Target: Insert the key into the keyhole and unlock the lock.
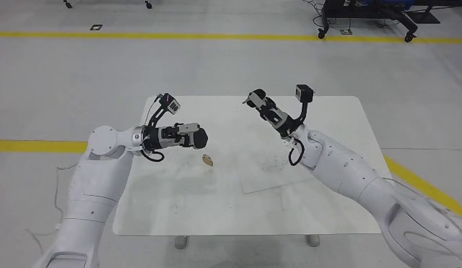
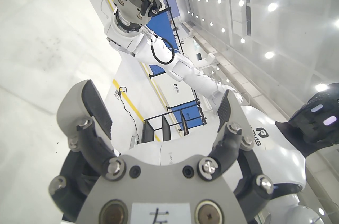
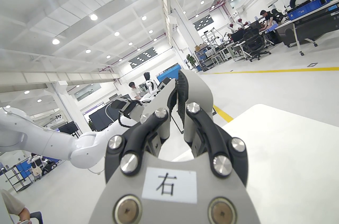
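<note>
Two labelled claws over table (image 1: pixel 325 196), left claw (image 2: pixel 159 92) spread wide, right claw (image 3: pixel 178 87) pinched together.

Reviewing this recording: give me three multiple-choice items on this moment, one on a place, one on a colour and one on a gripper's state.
1. Where does the small brownish object lie?
A on the floor; B on the white rectangular table, between the arms; C on a chair.
2. What colour are the painted floor lines?
A red; B blue; C yellow.
3. How does the left gripper stand?
A open and empty; B shut on a key; C shut on a lock.

Answers: B, it rests on the tabletop near the left gripper; C, yellow stripes cross the grey floor; A, the left wrist view shows a wide gap between its pads.
</note>
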Controlling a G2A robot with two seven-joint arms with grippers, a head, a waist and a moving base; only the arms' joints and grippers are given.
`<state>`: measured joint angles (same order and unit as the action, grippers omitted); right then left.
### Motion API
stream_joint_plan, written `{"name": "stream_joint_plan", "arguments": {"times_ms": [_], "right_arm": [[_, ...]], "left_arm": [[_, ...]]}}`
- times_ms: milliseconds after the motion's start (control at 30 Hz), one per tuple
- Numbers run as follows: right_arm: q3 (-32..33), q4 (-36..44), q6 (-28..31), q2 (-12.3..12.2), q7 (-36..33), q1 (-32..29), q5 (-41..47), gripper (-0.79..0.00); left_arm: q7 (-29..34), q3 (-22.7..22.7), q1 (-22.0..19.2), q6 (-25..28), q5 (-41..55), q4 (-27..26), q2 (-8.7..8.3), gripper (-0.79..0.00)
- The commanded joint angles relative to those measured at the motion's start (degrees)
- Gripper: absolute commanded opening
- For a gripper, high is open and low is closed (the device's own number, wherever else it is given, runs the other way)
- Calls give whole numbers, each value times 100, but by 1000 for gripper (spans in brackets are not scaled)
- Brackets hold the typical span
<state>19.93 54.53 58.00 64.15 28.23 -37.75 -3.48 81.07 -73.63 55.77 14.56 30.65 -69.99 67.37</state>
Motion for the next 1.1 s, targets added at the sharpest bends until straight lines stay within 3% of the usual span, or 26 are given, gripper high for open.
{"name": "stream_joint_plan", "arguments": {"times_ms": [0,100,233,367,567,667,1067], "right_arm": [[-21,93,-29,12,-159,-80,77,-785],[-95,235,-252,88,-969,-268,1136,-785],[-160,331,-512,229,-2430,-290,2844,-785],[-129,219,-660,390,-3563,-266,3932,-785],[-50,-63,-861,643,-4803,-288,4840,-785],[9,-228,-906,774,-5211,-277,5074,-785],[332,-811,-641,1207,-5861,-284,5300,-785]], "left_arm": [[-319,-112,135,391,-525,-179,-51,0],[-1130,-304,512,976,-1514,-834,-123,0],[-1666,-351,949,987,-1842,-1449,-155,0],[-1640,-282,992,769,-1714,-1467,-168,-271],[-1832,-287,975,740,-1689,-1474,-189,-323],[-1905,-280,955,641,-1686,-1448,-199,-376],[-2226,-101,891,282,-1960,-1438,-221,-339]]}}
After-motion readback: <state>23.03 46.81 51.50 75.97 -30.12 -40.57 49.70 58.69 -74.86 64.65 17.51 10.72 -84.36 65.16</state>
